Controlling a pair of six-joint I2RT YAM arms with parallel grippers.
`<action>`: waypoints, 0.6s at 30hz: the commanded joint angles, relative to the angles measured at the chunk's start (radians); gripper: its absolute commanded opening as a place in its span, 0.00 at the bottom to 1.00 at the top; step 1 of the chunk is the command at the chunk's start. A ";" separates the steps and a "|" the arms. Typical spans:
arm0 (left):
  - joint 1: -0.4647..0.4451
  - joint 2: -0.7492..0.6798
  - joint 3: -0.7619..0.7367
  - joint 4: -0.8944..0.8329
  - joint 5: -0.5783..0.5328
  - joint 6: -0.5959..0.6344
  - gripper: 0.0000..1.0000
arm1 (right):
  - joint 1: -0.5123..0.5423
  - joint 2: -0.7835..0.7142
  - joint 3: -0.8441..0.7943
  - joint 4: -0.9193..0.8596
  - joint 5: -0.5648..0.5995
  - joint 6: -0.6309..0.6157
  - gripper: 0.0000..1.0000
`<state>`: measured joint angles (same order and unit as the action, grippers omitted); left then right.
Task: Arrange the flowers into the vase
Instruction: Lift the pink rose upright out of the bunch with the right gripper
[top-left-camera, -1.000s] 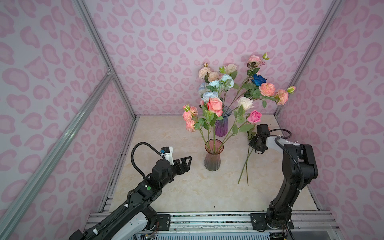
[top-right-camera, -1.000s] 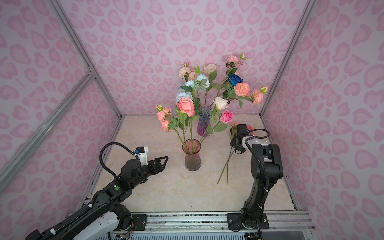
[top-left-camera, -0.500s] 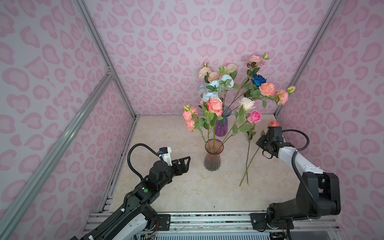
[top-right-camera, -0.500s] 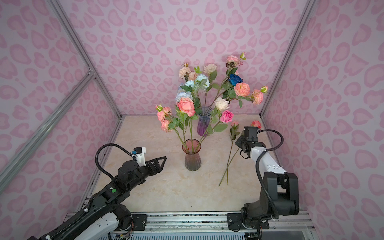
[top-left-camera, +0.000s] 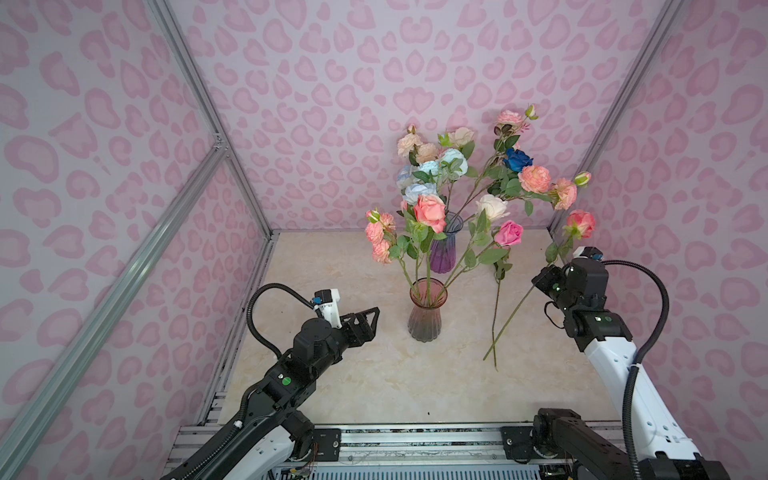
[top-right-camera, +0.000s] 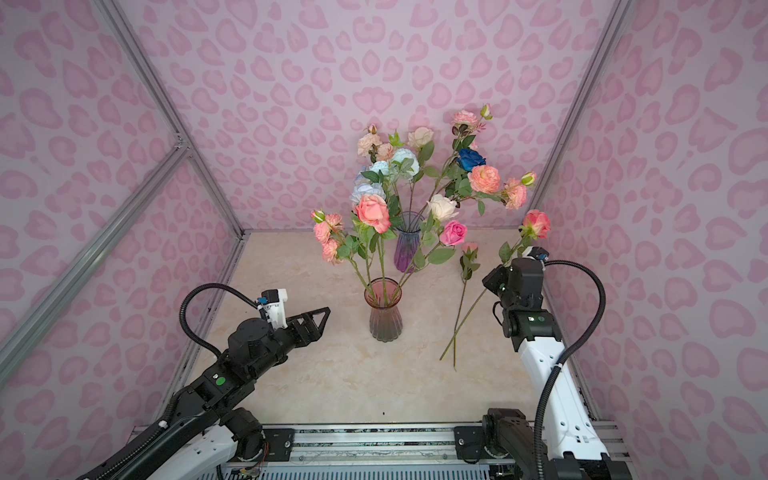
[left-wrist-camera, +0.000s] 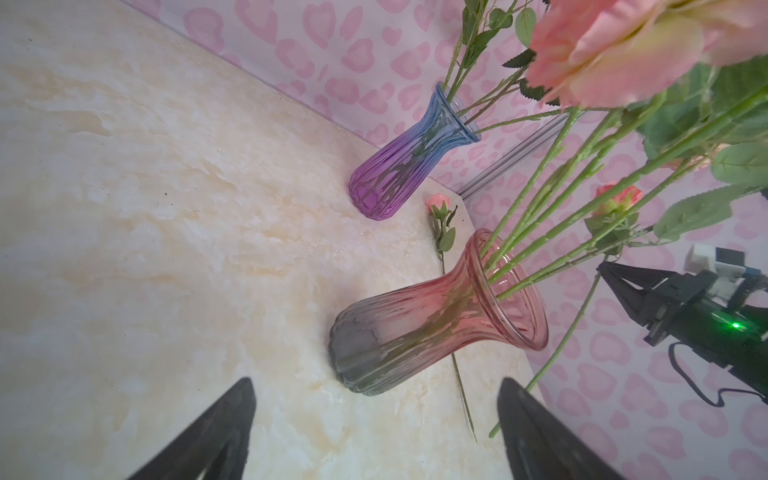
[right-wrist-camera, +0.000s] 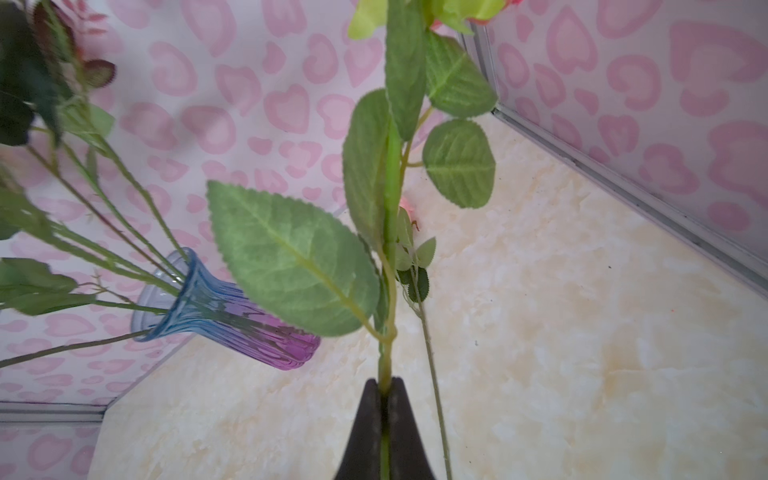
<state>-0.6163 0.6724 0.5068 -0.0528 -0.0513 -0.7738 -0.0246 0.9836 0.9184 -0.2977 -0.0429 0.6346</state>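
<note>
One rose (right-wrist-camera: 390, 187), we note, is clamped mid-stem in the closed right gripper (right-wrist-camera: 384, 388) by the surface's (top-left-camera: 374, 386) right edge. Its stem slants, bloom toward the back right corner. The pink vase (top-left-camera: 428, 311) stands to the left at mid-surface, and the left gripper (top-left-camera: 371, 322), agape and empty, is nearer it.

Both top views are looking steeply down from high at the front edge, taking in the whole table (top-left-camera: 374, 382). The wrist cameras are looking low and close across it from opposite sides, both catching the purple vase (left-wrist-camera: 399, 166) (right-wrist-camera: 249, 332).

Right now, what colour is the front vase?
Front vase: pink rim fading to grey base; best in the left wrist view.
</note>
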 joint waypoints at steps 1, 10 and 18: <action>0.000 -0.011 0.019 -0.021 -0.020 0.013 0.92 | 0.037 -0.044 0.026 -0.020 -0.005 -0.037 0.00; 0.000 -0.092 0.088 -0.096 -0.094 0.053 0.92 | 0.303 -0.186 0.130 -0.021 0.176 -0.155 0.00; 0.000 -0.088 0.126 -0.105 -0.112 0.065 0.93 | 0.490 -0.282 0.102 0.062 0.354 -0.243 0.00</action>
<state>-0.6163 0.5804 0.6220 -0.1524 -0.1467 -0.7208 0.4431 0.7155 1.0325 -0.2813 0.2001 0.4397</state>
